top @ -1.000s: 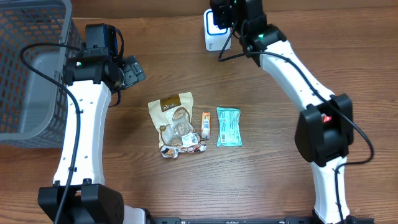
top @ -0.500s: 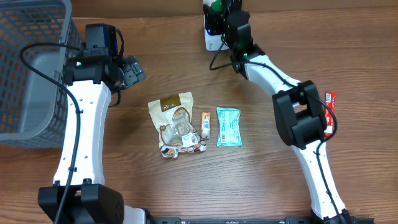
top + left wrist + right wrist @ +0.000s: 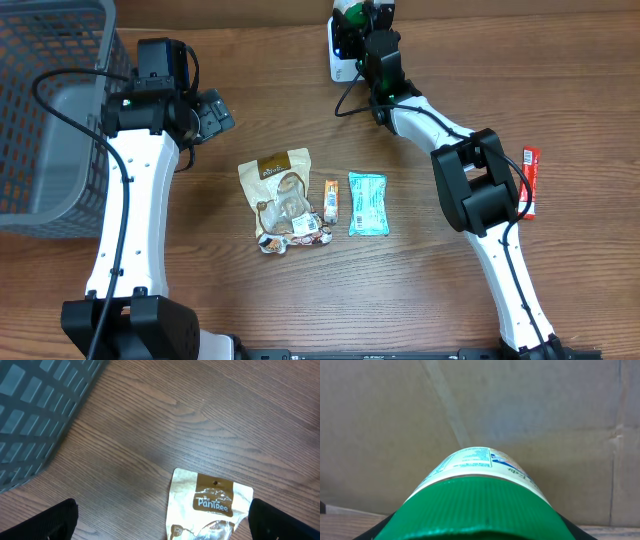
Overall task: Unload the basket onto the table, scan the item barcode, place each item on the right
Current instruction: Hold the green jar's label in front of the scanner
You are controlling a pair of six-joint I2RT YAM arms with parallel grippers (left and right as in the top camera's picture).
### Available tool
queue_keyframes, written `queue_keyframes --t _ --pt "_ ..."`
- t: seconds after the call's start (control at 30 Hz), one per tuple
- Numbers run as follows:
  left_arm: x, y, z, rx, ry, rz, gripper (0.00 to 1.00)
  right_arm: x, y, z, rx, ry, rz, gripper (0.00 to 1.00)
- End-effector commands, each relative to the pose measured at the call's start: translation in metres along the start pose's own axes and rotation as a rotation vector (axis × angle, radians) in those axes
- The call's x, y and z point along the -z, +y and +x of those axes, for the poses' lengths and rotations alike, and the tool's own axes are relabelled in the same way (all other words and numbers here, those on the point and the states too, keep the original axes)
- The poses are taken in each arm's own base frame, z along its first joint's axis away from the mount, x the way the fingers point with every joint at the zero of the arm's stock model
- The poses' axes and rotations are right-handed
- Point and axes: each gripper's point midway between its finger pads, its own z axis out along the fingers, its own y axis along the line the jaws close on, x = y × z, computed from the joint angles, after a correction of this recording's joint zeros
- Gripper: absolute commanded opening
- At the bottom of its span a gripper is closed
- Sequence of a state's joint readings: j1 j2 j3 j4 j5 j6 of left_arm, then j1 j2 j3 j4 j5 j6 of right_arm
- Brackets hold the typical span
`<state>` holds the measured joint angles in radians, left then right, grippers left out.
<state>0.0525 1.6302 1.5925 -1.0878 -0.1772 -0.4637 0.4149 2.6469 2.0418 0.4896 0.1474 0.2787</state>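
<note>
Right gripper (image 3: 360, 22) clamped on green-capped bottle (image 3: 480, 495) at scanner (image 3: 336, 62) — turn label's barcode squarely toward its window, hold steady. Left gripper (image 3: 210, 112) fingers wide apart — empty.

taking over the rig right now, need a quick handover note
Left gripper: open, empty, over the table between the basket and the tan pouch.
Right gripper: shut on the green-capped jar, held at the white scanner.
Done: jar lifted to the scanner.
Left: scan not confirmed; the pouch, orange bar, teal packet and red bar lie on the table.
</note>
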Motion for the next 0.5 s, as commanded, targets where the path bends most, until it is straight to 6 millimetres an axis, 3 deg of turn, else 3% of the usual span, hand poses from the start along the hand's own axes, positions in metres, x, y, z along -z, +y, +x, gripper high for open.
queue_keyframes --t 0.0,0.17,0.47 --pt "0.008 0.002 -0.005 0.0 -0.026 -0.002 1.0 0.001 0.012 -0.035 -0.023 -0.094 -0.017 0.04" --pt "0.008 0.002 -0.005 0.0 -0.026 -0.002 1.0 0.002 0.016 -0.046 -0.03 -0.138 -0.034 0.04" --pt "0.008 0.002 -0.005 0.0 -0.027 -0.001 1.0 0.0 0.01 -0.028 -0.023 -0.064 -0.01 0.03"
